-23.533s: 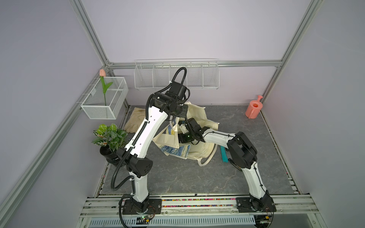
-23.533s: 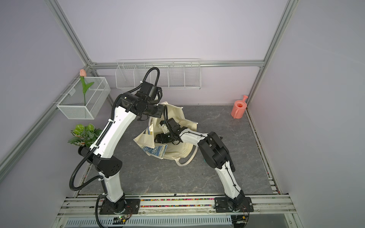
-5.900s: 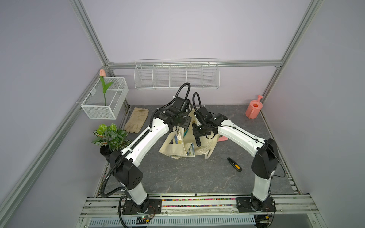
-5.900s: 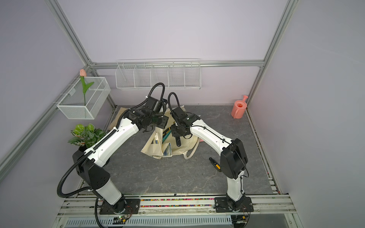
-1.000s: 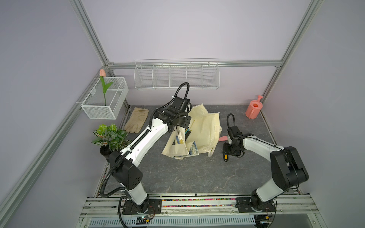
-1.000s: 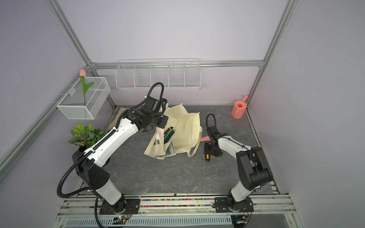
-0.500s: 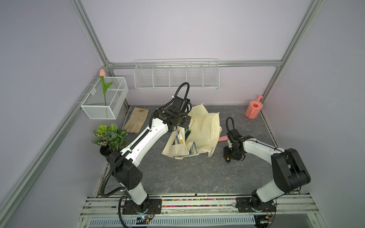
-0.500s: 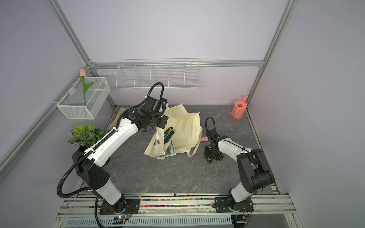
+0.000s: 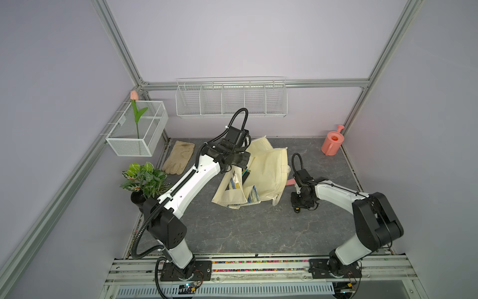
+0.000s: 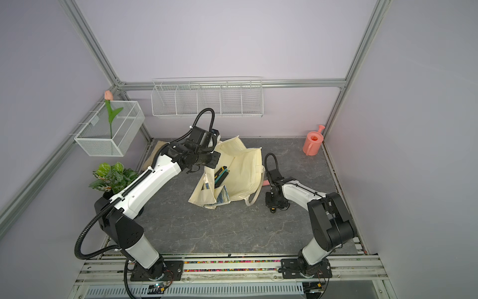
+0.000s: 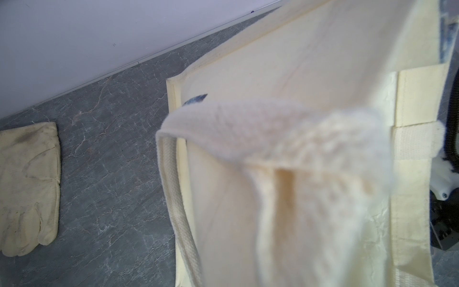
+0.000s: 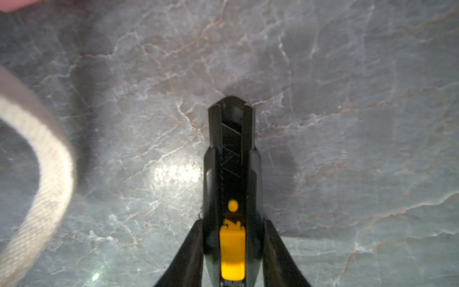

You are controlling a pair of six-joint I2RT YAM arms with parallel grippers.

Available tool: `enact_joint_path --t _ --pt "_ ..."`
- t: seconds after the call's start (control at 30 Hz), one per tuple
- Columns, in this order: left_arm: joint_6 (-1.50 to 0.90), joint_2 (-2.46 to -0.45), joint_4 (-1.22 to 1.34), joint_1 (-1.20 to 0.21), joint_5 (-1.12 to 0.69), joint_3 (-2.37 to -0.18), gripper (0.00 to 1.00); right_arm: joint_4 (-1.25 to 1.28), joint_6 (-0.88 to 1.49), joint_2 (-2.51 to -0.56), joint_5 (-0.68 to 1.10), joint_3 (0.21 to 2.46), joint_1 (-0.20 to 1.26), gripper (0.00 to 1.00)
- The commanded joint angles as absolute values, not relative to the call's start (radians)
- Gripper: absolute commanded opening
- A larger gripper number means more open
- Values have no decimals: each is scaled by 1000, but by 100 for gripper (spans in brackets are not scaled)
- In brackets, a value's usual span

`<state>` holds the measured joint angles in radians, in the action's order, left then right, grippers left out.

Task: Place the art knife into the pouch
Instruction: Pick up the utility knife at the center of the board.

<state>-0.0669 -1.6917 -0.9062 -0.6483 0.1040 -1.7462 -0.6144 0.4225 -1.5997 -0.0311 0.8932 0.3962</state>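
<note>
**Right claw (image 12: 232,222) pinches the art knife (image 12: 232,154) on the floor, beside the pouch (image 9: 269,168)**

In the right wrist view the two dark fingers (image 12: 188,251) sit tight against either side of the knife's black body, level with its yellow slider. The jaws are narrow, closed on the handle. The knife lies flat on the grey marbled floor (image 9: 232,227), its tip pointing away from the claw. A loop of cream strap (image 12: 49,174) curves across the floor near it, not touching it.

Both top views show the right arm bent low, with its claw on the floor just beside the pouch's outer edge, so the knife is outside the pouch. A pink object (image 9: 290,182) shows between the arm and the pouch, mostly hidden.

Left claw (image 9: 229,168) is shut on the pouch's cream fabric at the rim and holds it up, so the mouth gapes. Dark tools (image 10: 221,176) lie inside. Blurred cloth fills the left wrist view and hides the fingertips.

A beige glove (image 9: 178,158) lies on the floor near the back wall, apart from the pouch.
</note>
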Motion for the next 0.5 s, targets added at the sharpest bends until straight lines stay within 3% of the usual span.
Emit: enact_joint_path --t 0.0,0.2,0.47 --pt "-57 -1699 -928 -649 110 -1741 0 -677 437 -1516 -53 919 390 24" --pt "-56 -1700 -927 -650 106 -1741 0 -776 421 -1362 -64 1002 374 25" --pt "-55 -1702 -929 -649 107 -1741 0 -840 428 -1303 8 1157 395 25"
